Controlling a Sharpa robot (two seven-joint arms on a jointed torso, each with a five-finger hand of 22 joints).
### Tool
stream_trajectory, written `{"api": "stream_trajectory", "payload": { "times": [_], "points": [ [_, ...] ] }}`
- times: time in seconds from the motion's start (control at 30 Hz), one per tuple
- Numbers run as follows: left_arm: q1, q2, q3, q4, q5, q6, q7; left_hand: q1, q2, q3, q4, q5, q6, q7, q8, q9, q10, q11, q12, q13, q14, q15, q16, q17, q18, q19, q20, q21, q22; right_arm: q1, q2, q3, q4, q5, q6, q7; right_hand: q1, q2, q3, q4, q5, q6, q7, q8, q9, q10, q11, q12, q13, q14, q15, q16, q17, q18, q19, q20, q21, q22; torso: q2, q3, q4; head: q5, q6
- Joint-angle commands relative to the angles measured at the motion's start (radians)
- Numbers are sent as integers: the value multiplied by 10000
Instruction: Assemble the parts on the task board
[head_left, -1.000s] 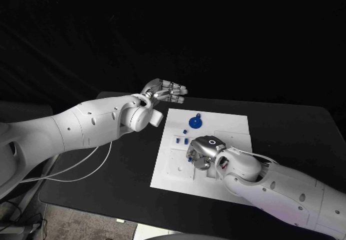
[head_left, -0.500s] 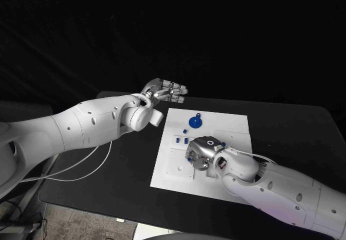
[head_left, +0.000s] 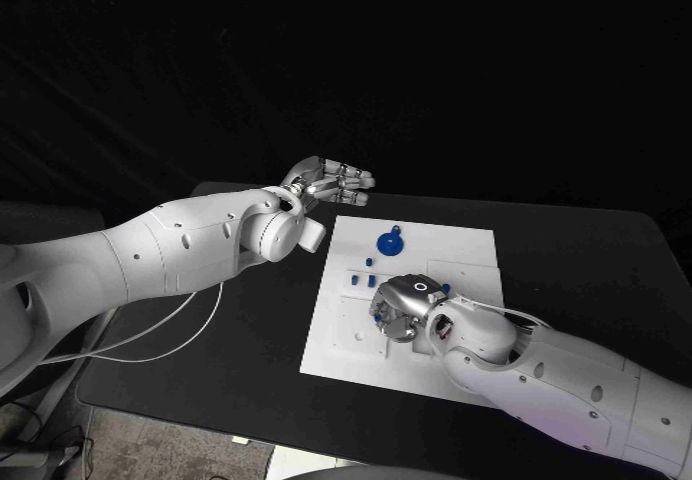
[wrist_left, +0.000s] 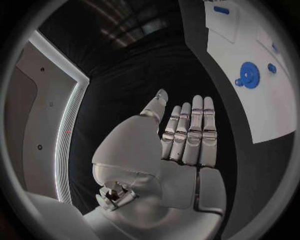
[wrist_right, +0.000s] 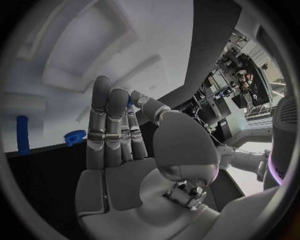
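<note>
- My right hand (head_left: 408, 302) is low over the middle of the white task board (head_left: 459, 250), palm down, its back turned up to my head camera.
- Its fingers (wrist_right: 109, 125) are bent towards the thumb and close together in the wrist view, with a bit of blue showing just behind the fingertips; I cannot tell whether I am pinching a part or only touching one.
- In the head view small blue parts (head_left: 379, 318) peek out from under that hand on its near left side, against the board.
- A blue gear (head_left: 389, 243) with a small knob lies flat on the board beyond my right hand, toward the far edge, apart from the fingers.
- Between the gear and my right hand sit a few little blue pegs (head_left: 369, 264), and a short blue bar (head_left: 351, 282) lies just to the left of the hand.
- My left hand (head_left: 329, 183) is held above the black desk (head_left: 260, 320) past the board's far left corner, well apart from the parts.
- That hand holds nothing: its fingers (wrist_left: 190, 135) are stretched out side by side, the thumb standing a little away.
- From the left wrist, the gear (wrist_left: 250, 75) lies on the board off to the side of my fingertips.
</note>
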Motion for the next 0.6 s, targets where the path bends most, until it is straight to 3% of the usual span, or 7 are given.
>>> {"api": "stream_trajectory", "payload": {
  "times": [0.03, 0.1, 0.13, 0.17, 0.27, 0.37, 0.6],
  "points": [
    [13, 5, 11, 26, 7, 109, 24, 6, -41, -54, -15, -39, -60, -11, 0, 14, -62, -22, 8, -1, -59, -2, -21, -7, -21, 32, 55, 43, -9, -51, -70, -41, -66, 532, -124, 65, 69, -195, -183, 19, 81, -284, 80, -39, -19, -336, 125, -63, -51, 9, 109, -41, -45, 190, 36, 105, -95, -86, 0, 7, 10, -12, 18],
    [13, 0, 11, 28, 7, 106, 22, 6, -41, -54, -15, -39, -60, -11, 0, 14, -62, -22, 8, -1, -59, -2, -21, -7, -21, 32, 55, 43, -9, -51, -114, -42, -70, 863, -460, 183, 307, -392, -1322, 251, 397, -1804, 179, -7, -41, -1304, 303, -26, -40, -43, 192, -157, -182, 317, 92, 237, -352, -323, 3, 5, 12, -11, 21],
    [13, -3, 11, 30, 7, 108, 21, 6, -41, -54, -15, -39, -60, -11, 0, 14, -62, -22, 8, -1, -59, -2, -21, -7, -21, 32, 55, 43, -9, -51, -146, -42, -68, 1063, -693, 263, 647, -337, -2165, 572, 706, -2262, -83, -55, -67, -1513, 348, -34, -46, -16, 208, -169, -252, 357, 237, 274, -533, -526, 6, 3, 14, -9, 22],
    [13, -5, 11, 31, 7, 110, 22, 6, -41, -54, -15, -39, -60, -11, 0, 14, -62, -22, 8, -1, -59, -2, -21, -7, -21, 32, 55, 43, -9, -51, -170, -42, -63, 1188, -836, 314, 955, -376, -2609, 898, 740, -2372, -69, -80, -77, -1657, 392, -55, -54, -10, 242, -142, -300, 378, 395, 302, -710, -741, 6, 3, 14, -9, 22],
    [13, -6, 11, 35, 7, 128, 25, 10, -37, -53, -7, -37, -65, -10, 4, 15, -68, -21, 10, -1, -50, -4, -18, -5, -19, 38, 54, 46, -8, -50, -281, -41, -9, 1586, -1226, 447, 1242, -596, -3052, 1458, 867, -2843, -179, -78, -83, -1971, 471, -58, -58, -21, 283, -89, -329, 403, 526, 342, -857, -952, 5, 9, 10, -2, 23],
    [13, -6, 11, 43, 7, 143, 33, 21, -23, -45, -2, -37, -65, -13, 8, 16, -66, -24, 13, 0, -19, -15, -9, 2, -12, 58, 45, 56, -4, -49, -422, -35, 113, 1916, -1407, 546, 1534, -745, -3176, 1943, 859, -3178, -25, -107, -105, -2056, 487, -61, -58, -37, 291, -49, -370, 430, 588, 351, -911, -1152, 4, 8, 13, -8, 31],
    [13, -23, 10, 35, 7, 160, 33, 27, -21, -43, -5, -35, -62, -14, 9, 16, -65, -26, 11, -1, -6, -19, -16, 4, -13, 68, 40, 61, -2, -42, -889, 214, 570, 2592, -1566, 799, 1449, -442, -3075, 1577, 929, -2727, 270, -95, -91, -1605, 405, -62, -57, -35, 241, 22, -385, 428, 594, 310, -748, -1336, -6, 15, -10, -24, 107]
  ]
}}
